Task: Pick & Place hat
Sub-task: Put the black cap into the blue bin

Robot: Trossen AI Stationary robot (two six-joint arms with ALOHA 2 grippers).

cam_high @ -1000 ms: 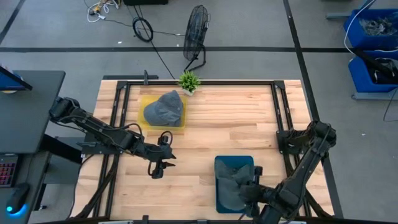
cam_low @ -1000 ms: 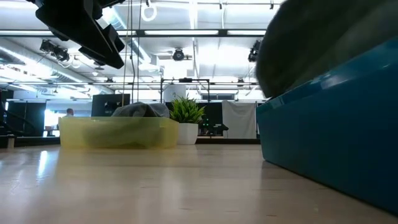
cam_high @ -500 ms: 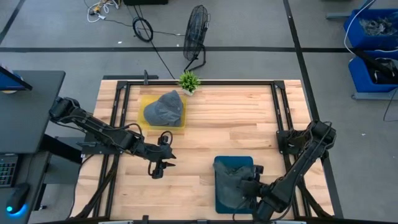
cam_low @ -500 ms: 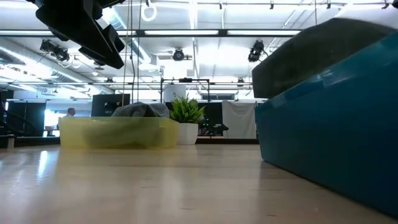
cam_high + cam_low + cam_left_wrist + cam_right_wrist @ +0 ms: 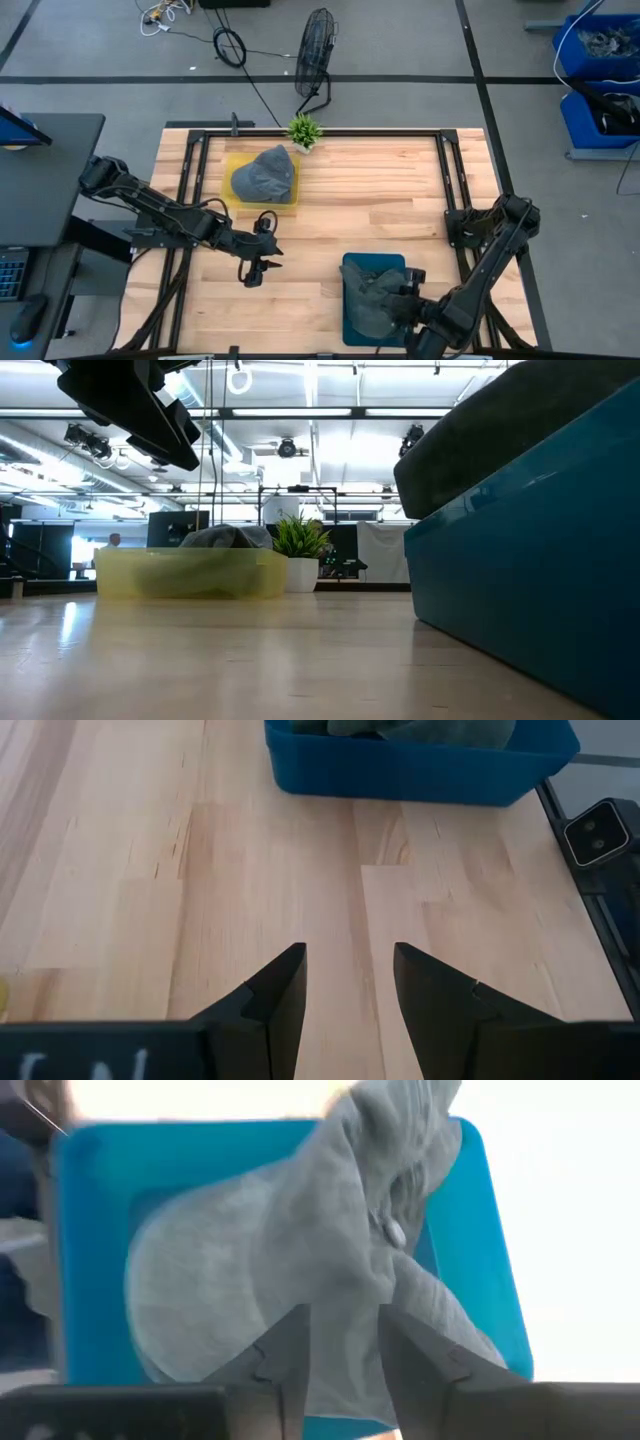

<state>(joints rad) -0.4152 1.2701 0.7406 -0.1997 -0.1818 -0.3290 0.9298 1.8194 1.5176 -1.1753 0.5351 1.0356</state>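
Observation:
A grey hat [image 5: 372, 300] lies crumpled in a blue bin [image 5: 350, 265] near the table's front edge, right of centre; in the right wrist view the hat [image 5: 300, 1240] fills the bin [image 5: 90, 1200]. My right gripper [image 5: 342, 1315] is open just above it, a raised fold of the cloth showing between the fingers. My left gripper [image 5: 253, 272] hangs open over bare wood left of the bin, with nothing between its fingers [image 5: 285, 985]. A second grey hat [image 5: 262, 175] rests in a yellow bin [image 5: 260, 204] at the far left. My right gripper comes at the hat from above, slanting in from the near side. Its fingers [image 5: 290, 1345] stand on either side of a raised fold [image 5: 350, 1270] of the hat. I cannot tell whether they touch the cloth.
A small potted plant [image 5: 303, 130] stands at the far edge next to the yellow bin. Bare wood stretches between the two bins and over the table's far right. The low view shows the blue bin [image 5: 520, 560] close by on the right and the yellow bin [image 5: 190, 572] farther back.
The blue bin with the hat has slid a little toward the table's left and near edges, and my right gripper has come down and opened. In the low view the hat has sunk lower onto the bin.

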